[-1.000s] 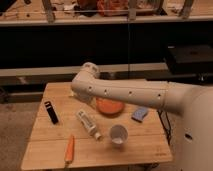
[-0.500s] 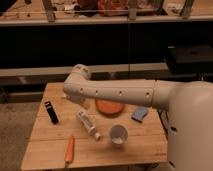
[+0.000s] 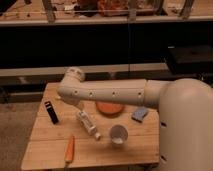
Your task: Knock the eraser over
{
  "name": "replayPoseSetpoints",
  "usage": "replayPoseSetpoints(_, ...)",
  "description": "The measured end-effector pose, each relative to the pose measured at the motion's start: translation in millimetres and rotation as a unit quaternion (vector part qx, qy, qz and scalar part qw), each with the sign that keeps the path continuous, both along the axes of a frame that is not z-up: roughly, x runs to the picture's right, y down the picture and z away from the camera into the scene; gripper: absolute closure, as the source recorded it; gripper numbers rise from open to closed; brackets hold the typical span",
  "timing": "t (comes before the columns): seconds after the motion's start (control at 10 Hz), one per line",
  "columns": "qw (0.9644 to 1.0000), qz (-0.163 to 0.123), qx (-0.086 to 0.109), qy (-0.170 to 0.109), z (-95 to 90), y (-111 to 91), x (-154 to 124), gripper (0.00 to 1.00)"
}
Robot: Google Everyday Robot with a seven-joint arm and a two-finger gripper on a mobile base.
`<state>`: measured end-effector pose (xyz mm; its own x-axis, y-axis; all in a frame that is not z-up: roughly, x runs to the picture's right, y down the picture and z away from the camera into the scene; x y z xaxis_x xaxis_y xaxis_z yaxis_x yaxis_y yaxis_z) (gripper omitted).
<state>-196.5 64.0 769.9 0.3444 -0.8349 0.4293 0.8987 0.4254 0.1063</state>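
A: where's the eraser [image 3: 51,112]?
B: standing on end near the worktop [image 3: 42,145] left edge, well apart from the carrot [image 3: 70,149] at the front edge and the white tube [image 3: 86,124] mid-worktop
A: handling?
B: looks light and stiff with a small footprint, so it should tip easily. No grasp needed, I'd nudge a broad face near the top; low contact may just slide it
A: gripper?
B: partly hidden behind the arm [image 3: 110,94] over the worktop's middle, but mostly open
A: any text?
B: nothing legible, no brand on eraser or tube
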Motion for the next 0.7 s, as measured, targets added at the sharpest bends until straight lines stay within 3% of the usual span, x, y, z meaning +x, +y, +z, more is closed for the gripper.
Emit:
replayPoseSetpoints(0.5,0.9998,-0.006,0.012,-0.018,5.4,-1,-19,0.81)
replayPoseSetpoints(0.7,0.9996,-0.009,0.017,-0.023,7.0,-4,-26,0.85)
